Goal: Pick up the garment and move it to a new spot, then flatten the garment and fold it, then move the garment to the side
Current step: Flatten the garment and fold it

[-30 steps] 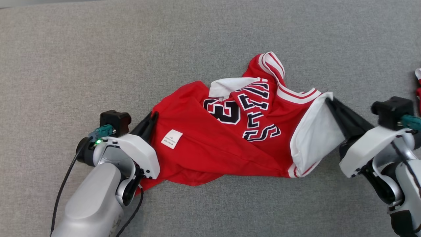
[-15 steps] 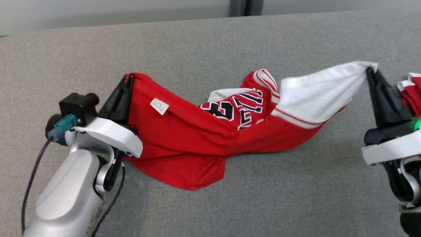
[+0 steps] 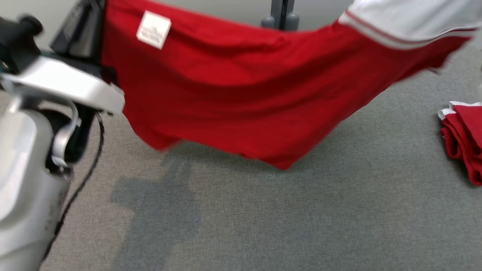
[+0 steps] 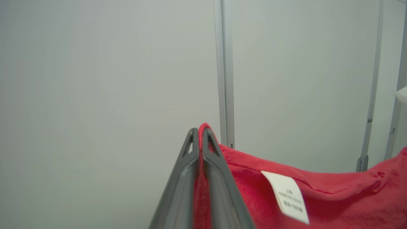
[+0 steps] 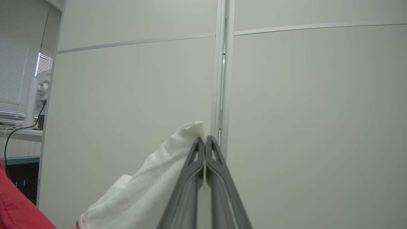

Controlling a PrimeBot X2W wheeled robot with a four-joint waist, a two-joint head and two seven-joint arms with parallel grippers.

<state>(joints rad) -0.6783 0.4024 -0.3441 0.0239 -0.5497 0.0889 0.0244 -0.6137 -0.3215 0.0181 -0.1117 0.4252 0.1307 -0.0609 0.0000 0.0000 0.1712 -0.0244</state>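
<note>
The garment point(image 3: 241, 86) is a red jersey with white trim and a white label point(image 3: 153, 29). It hangs stretched in the air above the grey surface point(image 3: 263, 218), sagging in the middle. My left gripper point(image 3: 88, 7) is at the upper left, shut on the garment's red edge; in the left wrist view the fingertips point(image 4: 200, 133) pinch red cloth point(image 4: 318, 197) beside the label point(image 4: 289, 197). In the right wrist view my right gripper point(image 5: 205, 141) is shut on the garment's white part point(image 5: 143, 184). The jersey's printed side is hidden.
A second red cloth point(image 3: 463, 135), folded, lies at the right edge of the grey surface. A grey post point(image 3: 280, 15) and pale wall panels point(image 5: 302, 111) stand behind. My left arm's shadow point(image 3: 158, 203) falls on the surface at lower left.
Both grippers have risen and pulled apart, lifting the garment off the surface and stretching it out. The head view has shifted too, so the camera moved.
</note>
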